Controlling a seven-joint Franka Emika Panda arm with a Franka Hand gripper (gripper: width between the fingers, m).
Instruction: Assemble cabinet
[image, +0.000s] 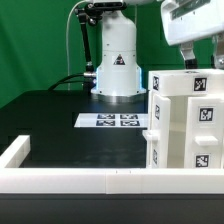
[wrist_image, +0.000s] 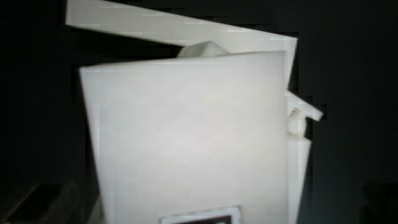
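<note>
While claw hovers, cabinet hides marker board's end

The cabinet is showing white all over, with black-and-white square tags on it. The table is looking black, and its low rim is white. The marker board is white with black tags. The wall behind is looking green.
</note>
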